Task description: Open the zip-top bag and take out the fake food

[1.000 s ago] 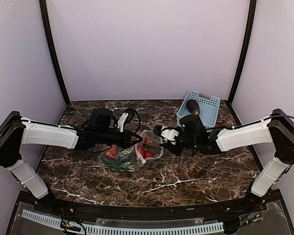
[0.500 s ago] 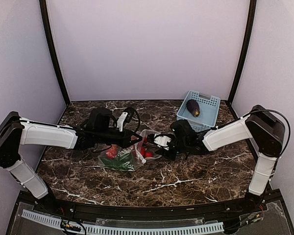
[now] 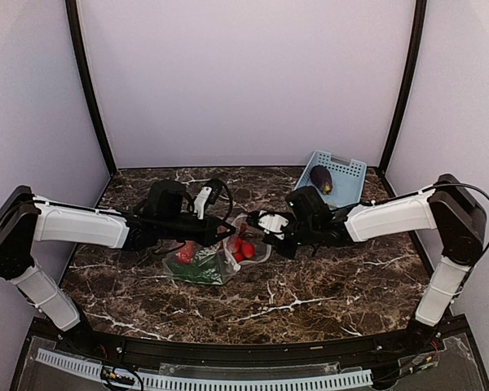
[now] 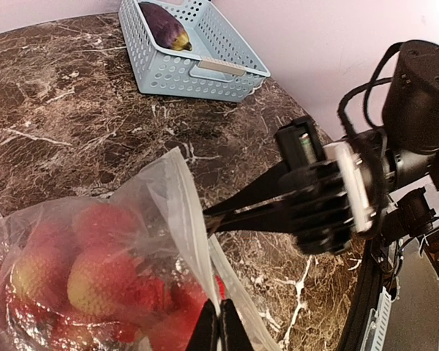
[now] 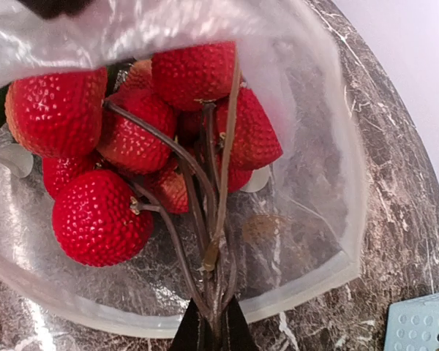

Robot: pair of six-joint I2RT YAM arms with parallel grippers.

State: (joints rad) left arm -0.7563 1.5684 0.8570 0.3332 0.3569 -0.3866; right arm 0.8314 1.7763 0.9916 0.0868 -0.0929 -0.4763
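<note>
Supporting everything: dark marble table (image 3: 310, 301), with the left arm (image 3: 81, 226) and right arm (image 3: 391, 216) reaching toward its middle.
Basket: light-blue slotted basket (image 3: 350, 173) at the far right, well apart from the bag; a dark purple eggplant (image 3: 321, 178) lies inside it.
Zip-top bag: the zip-top bag (image 3: 216, 265) lies near mid-table between the two grippers, its mouth open toward the right arm. The film is clear, thin and floppy. It looks light and slippery, and is likely to drag along with anything pulled from it unless pinned.
Fake food inside: the berry cluster (image 5: 132, 139) sits at the mouth. Green pieces (image 3: 200, 270) and a red piece (image 3: 186, 254) lie deeper, toward the left.
Handling the cluster: bumpy red plastic berries, probably hard and light, joined by thin brown stems (image 5: 190, 183). The round berries look awkward to pinch, so the gathered stem ends seem the best hold.
Left gripper (image 4: 219, 329): closed tight on the bag's upper lip, holding the film up.
Right gripper (image 5: 212, 329): pinched closed on the gathered stems, just at the bag's mouth.
In the way: the raised flap and lower lip wrap around the berries. They could snag on the film as they come out, and the thin stems may bend or slip.
</note>
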